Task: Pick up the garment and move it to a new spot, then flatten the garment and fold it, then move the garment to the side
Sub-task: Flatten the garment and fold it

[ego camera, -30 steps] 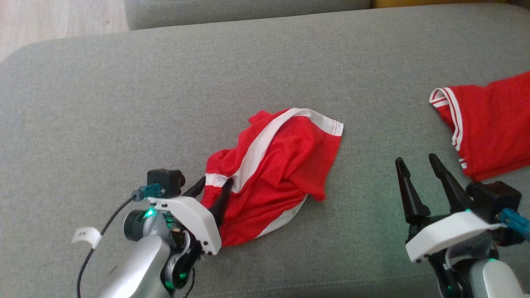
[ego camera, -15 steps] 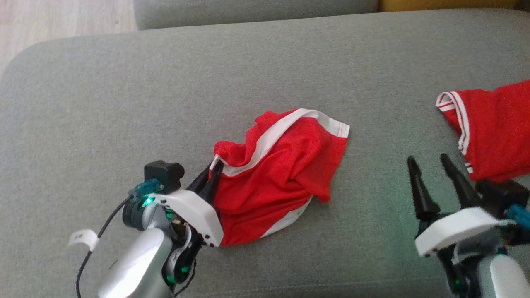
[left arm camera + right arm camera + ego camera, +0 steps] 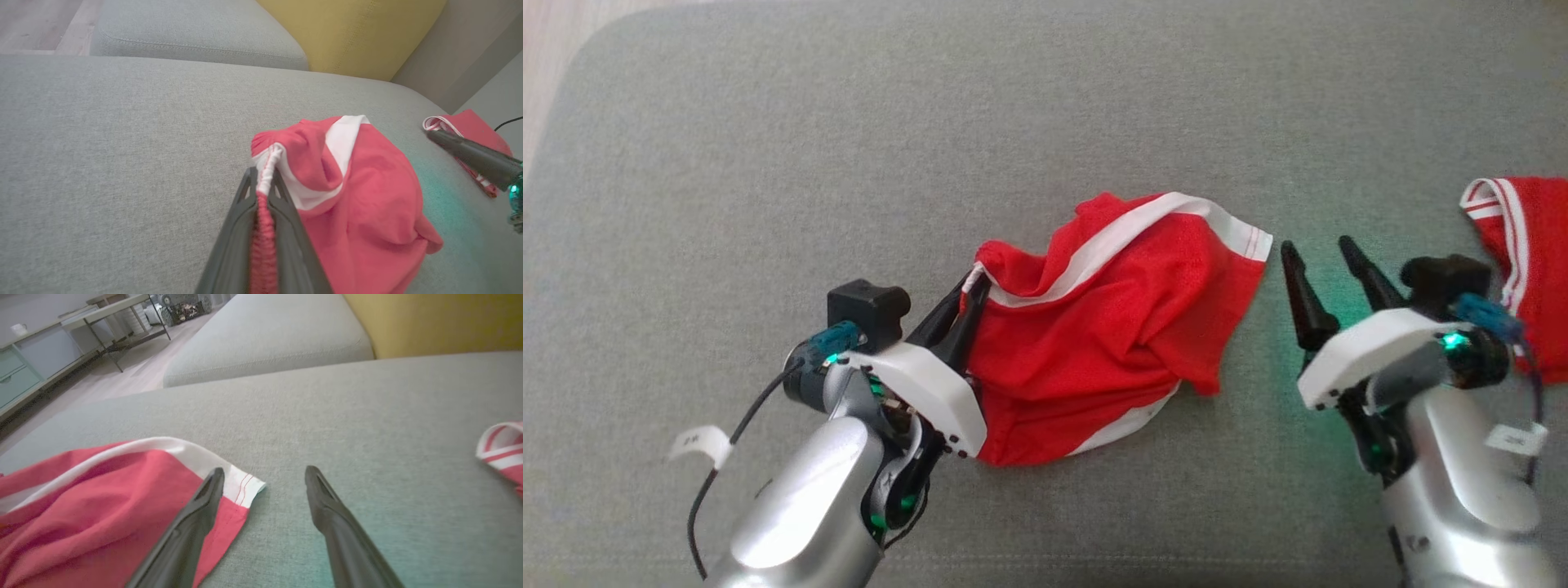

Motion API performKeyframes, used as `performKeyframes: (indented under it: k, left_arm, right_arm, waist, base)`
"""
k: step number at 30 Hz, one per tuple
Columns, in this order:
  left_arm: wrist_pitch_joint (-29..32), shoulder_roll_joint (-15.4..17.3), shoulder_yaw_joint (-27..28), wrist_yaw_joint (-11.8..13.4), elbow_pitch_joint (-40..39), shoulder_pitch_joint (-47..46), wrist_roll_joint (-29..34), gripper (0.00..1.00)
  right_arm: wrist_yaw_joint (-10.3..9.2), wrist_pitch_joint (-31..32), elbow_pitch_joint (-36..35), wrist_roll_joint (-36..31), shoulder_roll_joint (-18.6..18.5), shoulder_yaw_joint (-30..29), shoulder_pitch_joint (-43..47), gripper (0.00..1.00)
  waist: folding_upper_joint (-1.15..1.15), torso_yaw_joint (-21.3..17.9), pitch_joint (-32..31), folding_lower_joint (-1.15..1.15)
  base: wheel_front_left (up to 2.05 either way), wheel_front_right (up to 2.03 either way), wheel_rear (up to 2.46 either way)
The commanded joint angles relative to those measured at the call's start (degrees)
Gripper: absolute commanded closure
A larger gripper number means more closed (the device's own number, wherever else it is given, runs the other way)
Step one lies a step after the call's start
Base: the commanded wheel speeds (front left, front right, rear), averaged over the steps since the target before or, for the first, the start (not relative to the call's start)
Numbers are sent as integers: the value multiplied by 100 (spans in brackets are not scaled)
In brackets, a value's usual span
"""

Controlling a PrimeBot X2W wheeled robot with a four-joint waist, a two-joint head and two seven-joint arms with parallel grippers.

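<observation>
In the head view the garment (image 3: 1111, 343) lies on the sofa (image 3: 809, 163) at frame centre. The left gripper (image 3: 974, 284) is at its left end, with the garment's edge between its fingers. The right gripper (image 3: 1315, 245) is just beside its right corner. A second garment (image 3: 1531, 269) lies at the right edge.

My head camera looks from high above, almost straight down on the grey cushion (image 3: 768, 163), and the garment (image 3: 1111, 335) lies at the middle of its picture. My left wrist camera is low and very near, at the garment's left edge. It looks along my left gripper (image 3: 264, 176) across the garment toward the yellow backrest (image 3: 351, 32). My right wrist camera is low also, at the garment's right corner, and faces the same backrest past my right gripper (image 3: 265, 470). All three views share the garment and the second red cloth (image 3: 1531, 269) to the garment's right.
</observation>
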Motion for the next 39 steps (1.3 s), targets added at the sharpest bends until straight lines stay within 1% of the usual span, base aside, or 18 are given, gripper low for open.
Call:
performKeyframes:
  k: [1,8,11,12,13,15,17,20,23,27,32,36,39]
  left_arm:
    - [-101,37,176,-39,-161,-311,43,100]
    - [-254,-22,161,-73,-160,-434,54,100]
    - [-299,-26,170,-92,-154,-450,37,100]
    - [-323,-28,174,-93,-156,-454,34,100]
    - [-349,-33,179,-92,-161,-454,28,100]
    - [-451,-25,226,-63,-195,-439,13,100]
    - [-524,1,274,-35,-241,-430,7,100]
    - [-629,74,363,24,-345,-432,19,100]
    - [-702,168,474,113,-521,-435,35,100]
    - [-735,327,638,229,-887,-435,40,100]
    - [-679,567,847,409,-1464,-485,89,100]
    - [-619,749,1026,582,-1946,-593,176,100]
    - [-568,871,1145,701,-2272,-695,257,100]
  right_arm:
    - [-5,-144,286,66,-13,248,-348,0]
    - [-5,-488,1817,303,-45,742,-1130,0]
    - [-5,-579,2200,415,-73,874,-1313,0]
    - [-5,-605,2385,467,-84,932,-1390,54]
    - [-5,-657,2536,521,-91,984,-1462,100]
    - [-5,-850,2835,690,-110,1154,-1613,100]
    - [-5,-1029,2888,790,-162,1274,-1698,100]
    - [-5,-1364,2759,891,-316,1448,-1832,100]
    - [-5,-1610,2403,961,-533,1530,-1937,100]
    - [-5,-1751,1622,969,-850,1470,-1937,100]
    - [-5,-1699,367,846,-1141,1245,-1776,100]
    - [-5,-1338,-847,599,-1280,868,-1556,100]
    - [-5,-962,-1824,387,-1316,512,-1364,100]
  waist:
    - [0,81,87,0]
    - [0,158,259,0]
    - [0,177,289,0]
    - [0,188,298,0]
    - [0,200,303,0]
    - [0,220,292,0]
    - [0,210,279,0]
    - [0,162,229,0]
    - [0,84,141,0]
    - [0,-37,-8,0]
    - [0,-183,-211,0]
    - [0,-251,-365,0]
    - [0,-287,-490,0]
  base:
    - [0,0,0]
    - [0,0,0]
    - [0,0,0]
    - [0,0,0]
    - [0,0,0]
    - [0,0,0]
    - [0,0,0]
    - [0,0,0]
    - [0,0,0]
    - [0,0,0]
    - [0,0,0]
    - [0,0,0]
    - [0,0,0]
